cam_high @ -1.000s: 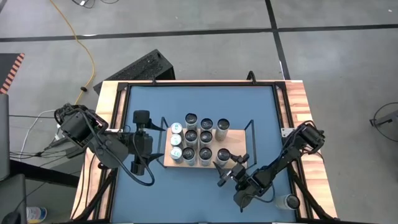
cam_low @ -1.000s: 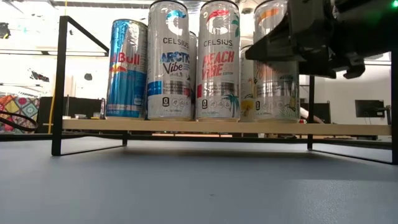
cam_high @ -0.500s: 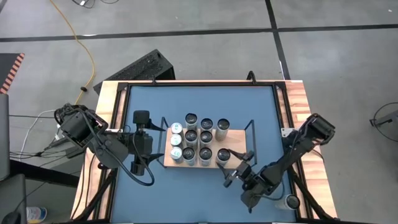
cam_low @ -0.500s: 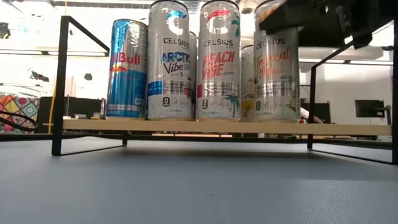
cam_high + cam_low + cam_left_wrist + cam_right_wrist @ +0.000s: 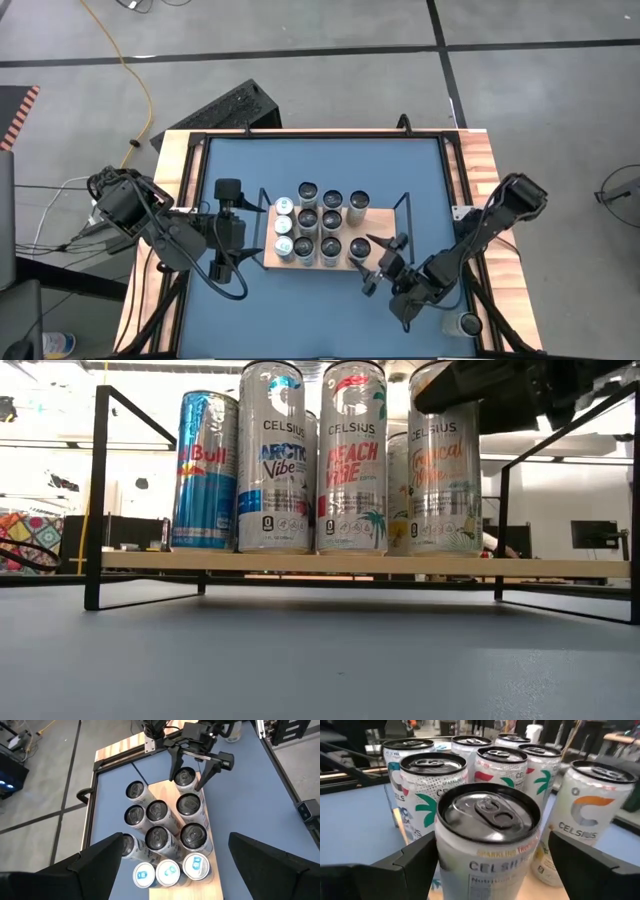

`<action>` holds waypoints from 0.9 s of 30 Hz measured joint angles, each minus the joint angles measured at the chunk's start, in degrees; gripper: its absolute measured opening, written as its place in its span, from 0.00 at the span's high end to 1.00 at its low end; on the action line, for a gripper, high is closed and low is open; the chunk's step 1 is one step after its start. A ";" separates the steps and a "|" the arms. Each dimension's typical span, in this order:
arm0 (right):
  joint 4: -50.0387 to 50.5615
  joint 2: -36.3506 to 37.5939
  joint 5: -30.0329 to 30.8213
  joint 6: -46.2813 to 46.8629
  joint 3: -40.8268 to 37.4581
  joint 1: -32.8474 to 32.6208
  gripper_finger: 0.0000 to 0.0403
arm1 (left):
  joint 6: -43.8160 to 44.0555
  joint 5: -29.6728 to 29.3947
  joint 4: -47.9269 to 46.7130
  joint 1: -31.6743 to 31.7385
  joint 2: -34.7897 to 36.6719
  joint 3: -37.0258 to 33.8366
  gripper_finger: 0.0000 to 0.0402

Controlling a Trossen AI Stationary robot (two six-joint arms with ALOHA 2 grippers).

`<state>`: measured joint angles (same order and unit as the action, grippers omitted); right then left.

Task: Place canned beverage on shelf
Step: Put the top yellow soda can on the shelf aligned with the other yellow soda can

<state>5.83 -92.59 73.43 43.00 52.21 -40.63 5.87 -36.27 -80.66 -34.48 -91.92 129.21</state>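
Crowding the shelf [image 5: 385, 232]: eleven cans [image 5: 331, 221]

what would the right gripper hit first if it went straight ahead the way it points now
Probably the silver Celsius can with the black lid standing on the light-wood shelf: it sits directly ahead of the open right gripper.

Even, bright indoor light; sharp from above, softer up close.

The high view is evenly lit, with only faint, short shadows under the arms on the blue tabletop [image 5: 300, 300]. In the low view the room behind the cans [image 5: 350, 460] is washed out, brightest from 9 to 12 o'clock, and the near tabletop is blurred toward 6 o'clock. In the right wrist view the nearest can [image 5: 487, 837] carries soft glare on its lid, while its own dark fingers [image 5: 590, 870] are out of focus at 4 and 8 o'clock.
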 joint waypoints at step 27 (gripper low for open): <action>6.23 8.96 -15.32 0.06 0.00 2.84 0.27 | -0.61 0.07 -0.07 0.00 0.00 0.00 0.13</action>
<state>12.06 -83.63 58.11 43.06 52.21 -37.79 5.26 -36.21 -80.73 -34.48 -91.92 129.21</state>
